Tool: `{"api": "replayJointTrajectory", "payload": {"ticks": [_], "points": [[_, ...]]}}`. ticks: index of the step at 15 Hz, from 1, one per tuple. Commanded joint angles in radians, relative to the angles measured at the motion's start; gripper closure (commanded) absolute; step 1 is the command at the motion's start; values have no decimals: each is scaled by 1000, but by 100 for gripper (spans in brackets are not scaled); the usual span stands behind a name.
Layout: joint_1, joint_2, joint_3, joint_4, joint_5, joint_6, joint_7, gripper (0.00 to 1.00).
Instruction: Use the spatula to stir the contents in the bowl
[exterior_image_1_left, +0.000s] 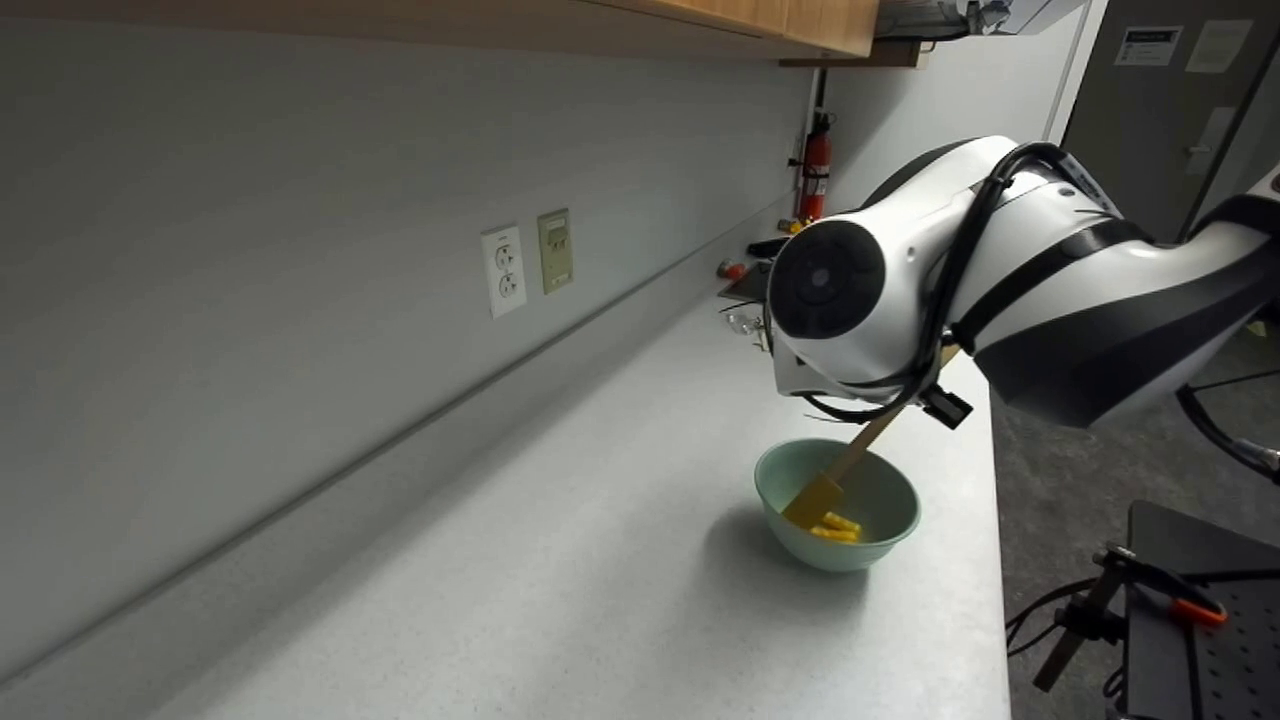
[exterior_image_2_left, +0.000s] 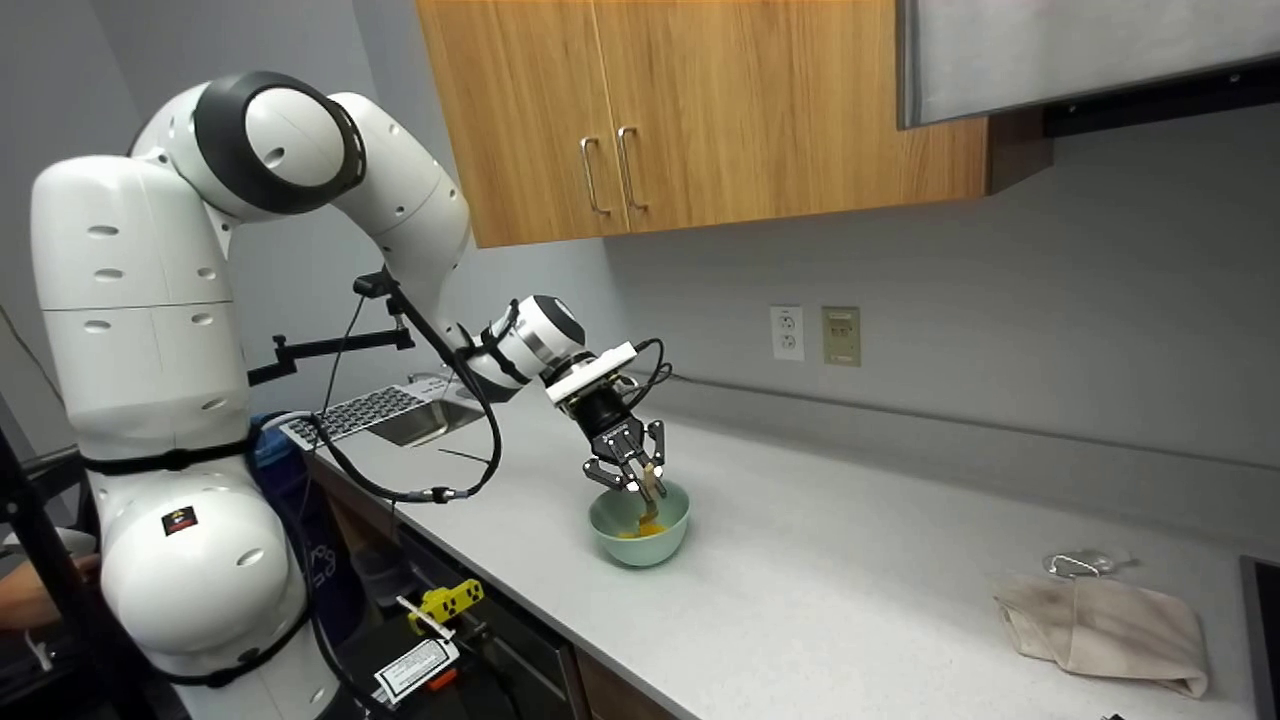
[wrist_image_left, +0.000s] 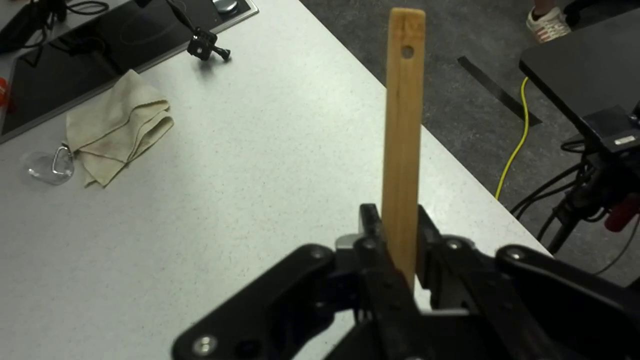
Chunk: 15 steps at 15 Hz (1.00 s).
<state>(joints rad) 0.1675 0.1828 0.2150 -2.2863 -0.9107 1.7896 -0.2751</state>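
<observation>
A spatula (wrist_image_left: 404, 125) with a flat wooden handle and a yellow blade is in my gripper (wrist_image_left: 398, 212), whose jaws are shut on the handle from both sides. In an exterior view the gripper (exterior_image_2_left: 646, 478) stands just above the bowl. The pale green bowl (exterior_image_1_left: 835, 556) rests upright on the counter. Leaning steeply, the spatula (exterior_image_1_left: 815, 500) has its blade down inside, by the bowl's inner wall. Beside the blade lie the contents, yellow pieces (exterior_image_1_left: 838, 528) on the bottom. The wrist view shows neither bowl nor blade. The arm hides the gripper in an exterior view.
The white counter (exterior_image_1_left: 560, 560) runs along a wall, under a wooden cabinet (exterior_image_2_left: 720, 120). A folded beige cloth (wrist_image_left: 117, 130) and a clear plastic item (wrist_image_left: 50, 167) lie near a black cooktop (wrist_image_left: 125, 50). A small black camera mount (wrist_image_left: 202, 45) sits nearby. The counter's open edge drops to the floor.
</observation>
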Motion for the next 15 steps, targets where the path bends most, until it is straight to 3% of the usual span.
{"api": "replayJointTrajectory", "payload": {"ticks": [1,15], "points": [[9,-3,6,20,42,9,-23,96],[13,36,-7,7,-24,-19,-12,96]]}}
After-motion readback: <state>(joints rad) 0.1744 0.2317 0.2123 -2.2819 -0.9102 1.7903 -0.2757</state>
